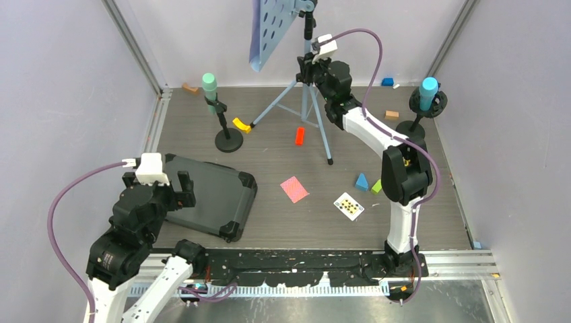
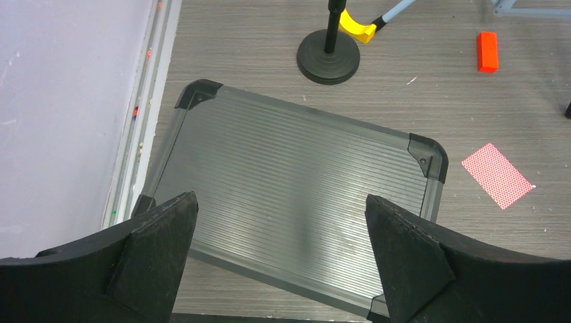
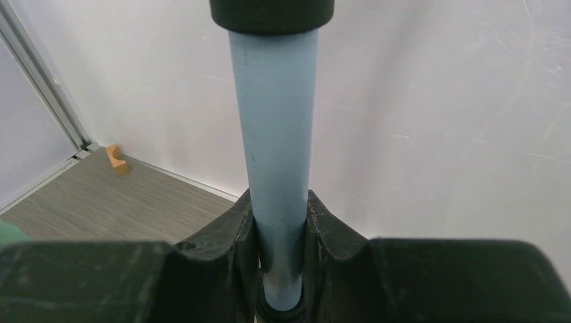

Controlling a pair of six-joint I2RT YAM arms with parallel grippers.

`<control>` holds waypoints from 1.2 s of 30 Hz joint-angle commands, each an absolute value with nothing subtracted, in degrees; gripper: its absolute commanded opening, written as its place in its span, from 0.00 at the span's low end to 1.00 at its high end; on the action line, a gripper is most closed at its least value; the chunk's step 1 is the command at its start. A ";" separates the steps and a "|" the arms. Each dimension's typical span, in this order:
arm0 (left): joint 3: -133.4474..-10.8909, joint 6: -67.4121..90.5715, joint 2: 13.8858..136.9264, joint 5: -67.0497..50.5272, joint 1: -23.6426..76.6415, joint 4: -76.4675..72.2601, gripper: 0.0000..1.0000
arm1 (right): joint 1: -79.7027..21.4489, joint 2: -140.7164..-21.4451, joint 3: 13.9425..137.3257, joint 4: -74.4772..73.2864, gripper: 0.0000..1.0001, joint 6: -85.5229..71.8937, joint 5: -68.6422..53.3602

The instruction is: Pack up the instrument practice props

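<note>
Grips the stem [image 3: 273, 134] of the rack [image 1: 273, 30] with the right claw [image 3: 279, 225], fingers [image 3: 236, 229] pressed to both sides of the pale blue tube just below a black collar. High at the back of the surface [image 1: 283, 222], near the rear wall, with the perforated rack tilted overhead and the tripod legs [image 1: 286, 101] splayed on the grey boards. Left claw [image 2: 279, 202] spread wide and holding nothing, hanging over a dark ribbed case [image 2: 289, 182] lying flat and shut at the near left. Green mic [image 1: 210, 86] on the left pole [image 1: 229, 140], black with a round base, left of the tripod; a yellow block [image 1: 240, 125] just beside that pole, at the tip of one leg. Blue mic [image 1: 428, 93] on the right pole [image 1: 411, 128] at the far right, beside the right arm. Scattered between: a red block [image 1: 299, 136], a red-backed card [image 1: 294, 189], a face-up card [image 1: 349, 206], a blue wedge [image 1: 362, 182] beside a green block [image 1: 377, 186]. Orange block [image 1: 392, 114] near the blue mic; a wooden piece [image 1: 190, 88] in the back left corner.
</note>
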State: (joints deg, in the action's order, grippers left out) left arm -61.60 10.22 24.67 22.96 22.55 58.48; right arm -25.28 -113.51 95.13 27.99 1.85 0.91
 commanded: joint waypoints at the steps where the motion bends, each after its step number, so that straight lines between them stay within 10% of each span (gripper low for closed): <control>1: -61.26 9.67 25.25 23.51 22.83 55.21 0.98 | -25.49 -111.64 93.16 31.48 0.10 3.24 -0.81; 36: -65.59 12.33 28.06 9.17 22.86 58.83 0.93 | -26.37 -64.46 50.89 12.00 0.00 5.02 -9.58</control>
